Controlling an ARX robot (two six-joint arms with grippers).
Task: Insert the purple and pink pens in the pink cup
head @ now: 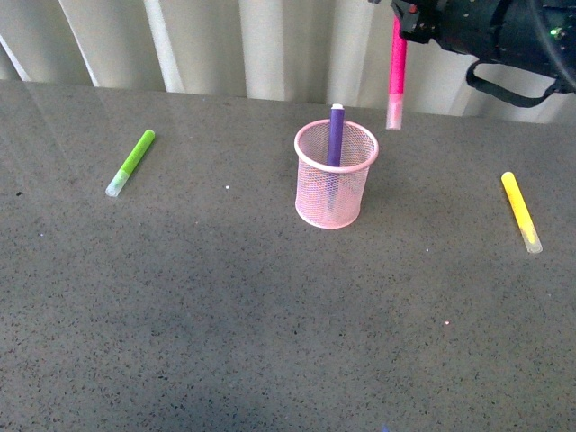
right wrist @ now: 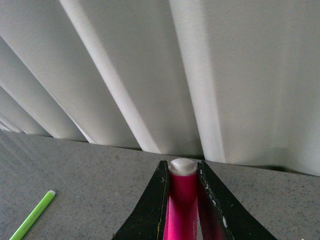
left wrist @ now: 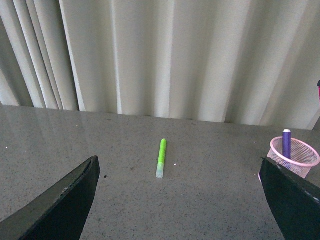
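The pink cup [head: 334,175] stands upright on the dark table, with the purple pen [head: 336,135] standing inside it. My right gripper [head: 402,20] is shut on the pink pen [head: 396,76] and holds it upright, cap down, in the air above and to the right of the cup. In the right wrist view the pink pen [right wrist: 182,200] sits between the closed fingers [right wrist: 152,207]. My left gripper [left wrist: 185,200] is open and empty; the cup [left wrist: 295,156] and purple pen [left wrist: 286,142] show at the edge of its view.
A lime-green pen [head: 131,162] lies at the left of the table, also seen in the left wrist view [left wrist: 161,157]. A yellow pen [head: 521,211] lies at the right. Pale curtains [head: 252,45] hang behind the table's far edge.
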